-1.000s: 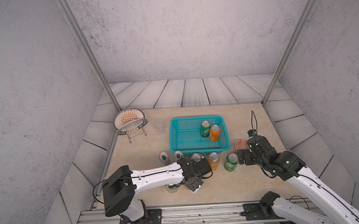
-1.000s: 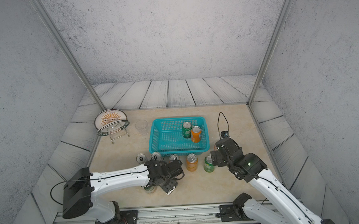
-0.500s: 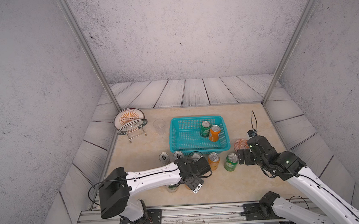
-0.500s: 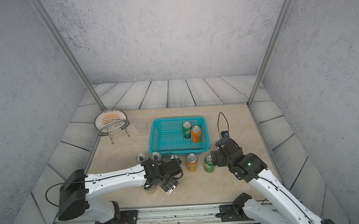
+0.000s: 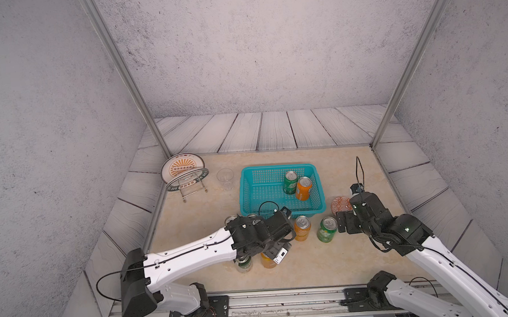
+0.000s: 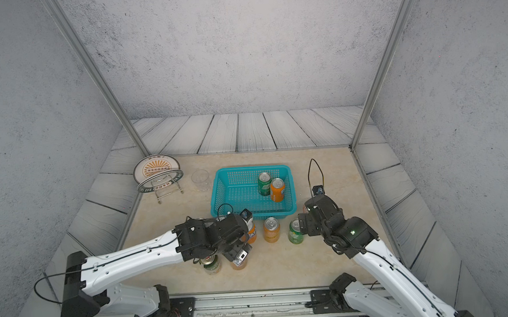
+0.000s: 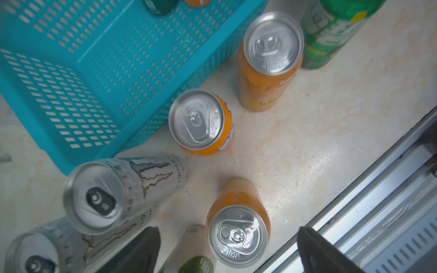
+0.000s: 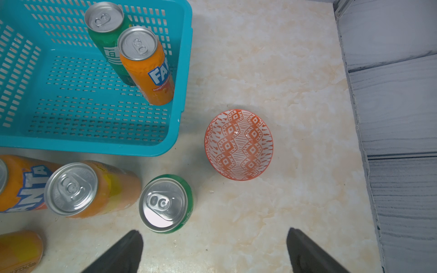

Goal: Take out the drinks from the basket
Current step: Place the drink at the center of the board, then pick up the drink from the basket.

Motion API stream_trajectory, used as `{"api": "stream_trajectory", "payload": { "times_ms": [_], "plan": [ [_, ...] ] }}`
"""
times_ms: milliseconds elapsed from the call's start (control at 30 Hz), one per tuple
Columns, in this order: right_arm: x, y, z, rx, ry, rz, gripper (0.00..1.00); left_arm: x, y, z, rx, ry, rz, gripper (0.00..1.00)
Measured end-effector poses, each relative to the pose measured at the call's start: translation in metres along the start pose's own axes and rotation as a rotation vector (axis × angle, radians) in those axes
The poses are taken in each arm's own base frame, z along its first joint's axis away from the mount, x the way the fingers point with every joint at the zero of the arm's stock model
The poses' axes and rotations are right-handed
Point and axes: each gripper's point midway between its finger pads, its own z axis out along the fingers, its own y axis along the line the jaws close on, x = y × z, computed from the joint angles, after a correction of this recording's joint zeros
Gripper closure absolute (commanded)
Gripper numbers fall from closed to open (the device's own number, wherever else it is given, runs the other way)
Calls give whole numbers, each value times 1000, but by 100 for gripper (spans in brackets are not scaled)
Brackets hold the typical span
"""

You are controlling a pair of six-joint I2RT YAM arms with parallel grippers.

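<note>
So the basket is a turquoise rectangular plastic one with slotted mesh walls and floor, sitting mid-table. Only two drinks are in it: a green can with white markings I can't read, and right against it an orange can showing a blue-and-white "FA" before the logo curves out of sight in the right wrist view. The other seven stand on the table in front of the basket. A tall silver can has the clawed M logo plus vertical lettering too blurry to read, and a second silver can stands beside it. Next comes a Fanta can, reading "ANTA" in the right wrist view, then a paler orange can and a second green can whose lettering is cut off. Nearer the robot are a white-green can with a gold top and one last orange can. The left gripper hangs over that last one, jaws spread wide and clear of it on both sides, holding nothing. The right gripper is wide open and empty too, just beside the second green can.
</note>
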Motion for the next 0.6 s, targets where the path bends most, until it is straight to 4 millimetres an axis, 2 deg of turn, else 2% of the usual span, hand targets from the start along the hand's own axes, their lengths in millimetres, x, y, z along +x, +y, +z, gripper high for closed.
{"api": "stream_trajectory", "payload": {
  "times_ms": [167,367,467,600],
  "plan": [
    [0,0,0,0,0,0,1,-33,11,-26,-2,-98,8,1],
    [0,0,0,1,1,-1,1,-76,38,-50,-31,-191,5,1],
    [1,-1,-1,2,3,-2,0,-92,53,-52,-35,-210,-4,1],
    [1,-1,-1,2,5,-2,1,-107,71,-44,-34,-202,-14,1]
  ]
}}
